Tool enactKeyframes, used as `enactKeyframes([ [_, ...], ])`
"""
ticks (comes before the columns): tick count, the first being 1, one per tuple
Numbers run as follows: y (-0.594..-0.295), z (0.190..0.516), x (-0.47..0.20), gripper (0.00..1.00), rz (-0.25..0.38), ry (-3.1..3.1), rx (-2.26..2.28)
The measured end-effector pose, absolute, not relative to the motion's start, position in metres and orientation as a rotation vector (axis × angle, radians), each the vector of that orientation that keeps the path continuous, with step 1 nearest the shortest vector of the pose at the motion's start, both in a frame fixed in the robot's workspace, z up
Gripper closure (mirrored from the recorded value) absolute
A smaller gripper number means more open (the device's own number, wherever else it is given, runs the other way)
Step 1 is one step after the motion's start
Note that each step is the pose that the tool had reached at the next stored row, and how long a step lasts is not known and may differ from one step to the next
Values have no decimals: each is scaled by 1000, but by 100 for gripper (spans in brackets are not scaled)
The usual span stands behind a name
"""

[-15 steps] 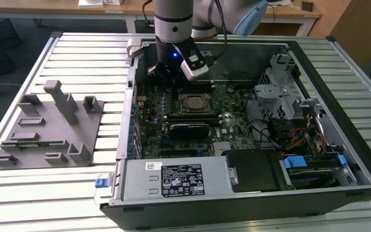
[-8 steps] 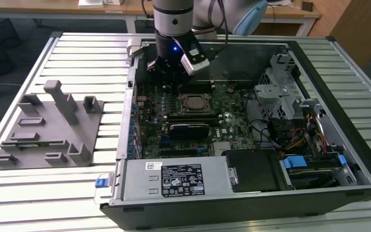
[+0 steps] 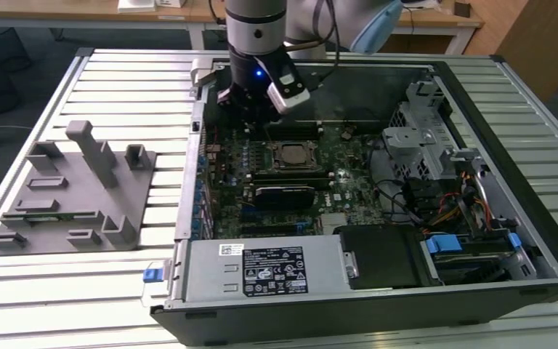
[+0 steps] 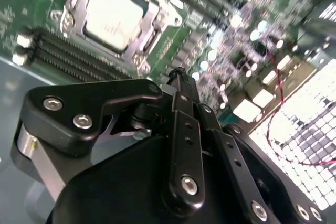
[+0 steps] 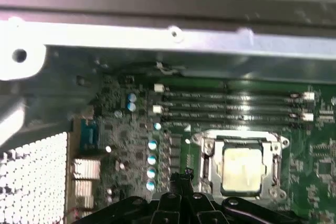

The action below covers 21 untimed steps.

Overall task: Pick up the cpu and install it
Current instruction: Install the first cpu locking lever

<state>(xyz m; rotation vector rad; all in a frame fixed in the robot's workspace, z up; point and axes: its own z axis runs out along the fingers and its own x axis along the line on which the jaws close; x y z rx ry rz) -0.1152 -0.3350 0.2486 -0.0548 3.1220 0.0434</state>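
Observation:
The cpu point(image 3: 289, 154) lies flat in the black socket frame on the motherboard inside the open computer case. Both wrist views show its silver top, in the second wrist view cpu point(image 4: 113, 17) and in the first wrist view cpu point(image 5: 242, 169). My gripper point(image 3: 253, 122) hangs above the board, just beyond the socket toward the case's back wall. It is apart from the chip. The black fingers point(image 4: 179, 85) come together at one tip with nothing between them.
A grey plastic fixture point(image 3: 75, 189) stands on the slatted table at the exterior view's left. Inside the case point(image 3: 187, 182) are a power supply point(image 3: 259, 269), a drive cage point(image 3: 424, 138), cables, memory slots point(image 5: 231, 106) and a finned heatsink point(image 5: 31, 177).

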Motion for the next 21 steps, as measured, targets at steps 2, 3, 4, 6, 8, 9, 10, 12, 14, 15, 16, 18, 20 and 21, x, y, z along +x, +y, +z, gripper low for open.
enactKeyframes([
  [2, -335, 249, -117, 89, 90, 3120, -56],
  [3, -335, 249, -118, 89, 117, 3119, -56],
  [4, -335, 249, -118, 89, 148, 3117, -56],
  [6, -335, 249, -119, 89, 202, 3114, -57],
  [8, -335, 249, -120, 89, 239, 3111, -57],
  [9, -335, 249, -121, 89, 249, 3110, -57],
  [10, -336, 249, -121, 89, 255, 3109, -57],
  [12, -336, 249, -122, 89, 281, 3107, -57],
  [14, -336, 249, -122, 89, 337, 3101, -56],
  [15, -336, 249, -122, 89, 364, 3097, -56],
  [16, -336, 249, -122, 89, 387, 3094, -56],
  [18, -336, 249, -122, 89, 389, 3094, -56],
  [20, -336, 249, -121, 89, 389, 3094, -56],
  [21, -336, 249, -120, 89, 389, 3094, -56],
])
